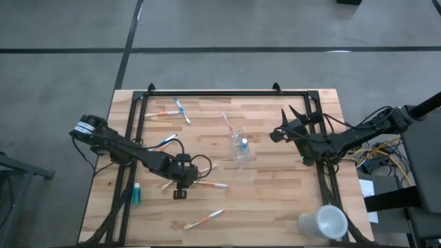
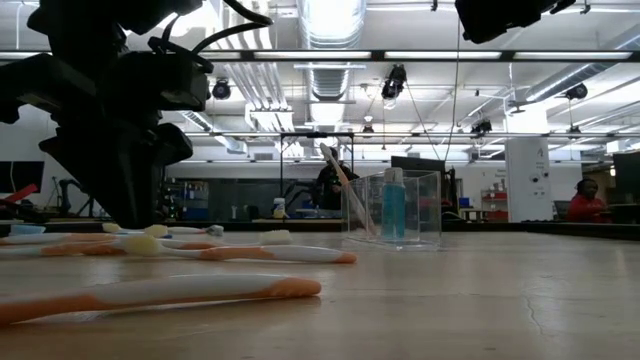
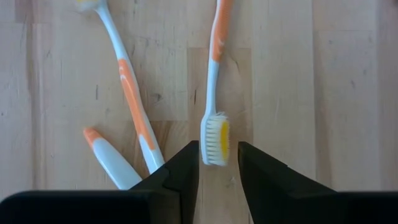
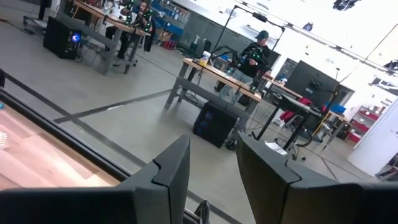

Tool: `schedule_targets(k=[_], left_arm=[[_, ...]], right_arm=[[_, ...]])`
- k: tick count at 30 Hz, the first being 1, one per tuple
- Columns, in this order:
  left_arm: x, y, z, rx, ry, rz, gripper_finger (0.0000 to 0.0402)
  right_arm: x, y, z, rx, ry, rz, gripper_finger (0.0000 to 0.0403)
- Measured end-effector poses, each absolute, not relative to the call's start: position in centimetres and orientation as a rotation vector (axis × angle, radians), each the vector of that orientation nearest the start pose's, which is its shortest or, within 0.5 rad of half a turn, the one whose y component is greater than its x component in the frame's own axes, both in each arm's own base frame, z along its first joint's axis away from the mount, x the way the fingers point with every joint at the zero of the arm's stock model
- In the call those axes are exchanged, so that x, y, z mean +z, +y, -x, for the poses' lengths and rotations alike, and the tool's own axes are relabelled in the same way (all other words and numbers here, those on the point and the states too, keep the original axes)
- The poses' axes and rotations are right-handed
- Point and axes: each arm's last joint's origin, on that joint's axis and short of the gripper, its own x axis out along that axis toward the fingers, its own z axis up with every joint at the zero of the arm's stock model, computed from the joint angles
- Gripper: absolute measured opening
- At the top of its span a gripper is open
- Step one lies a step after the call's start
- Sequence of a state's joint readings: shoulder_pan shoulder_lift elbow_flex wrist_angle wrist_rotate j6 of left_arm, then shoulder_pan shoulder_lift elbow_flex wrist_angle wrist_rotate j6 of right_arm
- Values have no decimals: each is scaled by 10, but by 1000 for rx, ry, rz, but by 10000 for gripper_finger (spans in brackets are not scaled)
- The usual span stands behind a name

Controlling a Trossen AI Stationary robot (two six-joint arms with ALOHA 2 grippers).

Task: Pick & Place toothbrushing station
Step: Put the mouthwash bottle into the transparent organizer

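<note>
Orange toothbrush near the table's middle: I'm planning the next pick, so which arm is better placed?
Left: its pincer already straddles the orange toothbrush head. The right pincer hangs raised beyond the clear cup.

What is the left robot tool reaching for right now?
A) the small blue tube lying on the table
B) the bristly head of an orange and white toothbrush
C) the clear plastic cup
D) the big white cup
B: in the left wrist view, the left tool has its two dark fingers on either side of the orange and white toothbrush at its bristle head.
</note>
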State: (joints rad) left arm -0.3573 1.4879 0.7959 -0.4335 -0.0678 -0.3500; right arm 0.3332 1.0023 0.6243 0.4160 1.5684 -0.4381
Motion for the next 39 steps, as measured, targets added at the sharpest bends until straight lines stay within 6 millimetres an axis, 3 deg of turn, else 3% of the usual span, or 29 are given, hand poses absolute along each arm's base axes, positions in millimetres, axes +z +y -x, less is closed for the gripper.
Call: schedule_targets(k=[11,22,27,33,39], left_arm=[[166,-91,-248,-64,1149,75,114],[165,-91,-244,-37,1220,198,96],[174,-87,-246,232,1252,526,96],[186,-80,-229,773,1388,916,95],[189,-75,-202,1108,1613,1008,94]], right_arm=[[294,37,-194,-1218,246,347,125],[294,37,-194,-1218,246,347,125],[294,37,-194,-1218,247,348,125],[293,36,-194,-1218,248,349,125],[293,36,-194,-1218,248,349,125]])
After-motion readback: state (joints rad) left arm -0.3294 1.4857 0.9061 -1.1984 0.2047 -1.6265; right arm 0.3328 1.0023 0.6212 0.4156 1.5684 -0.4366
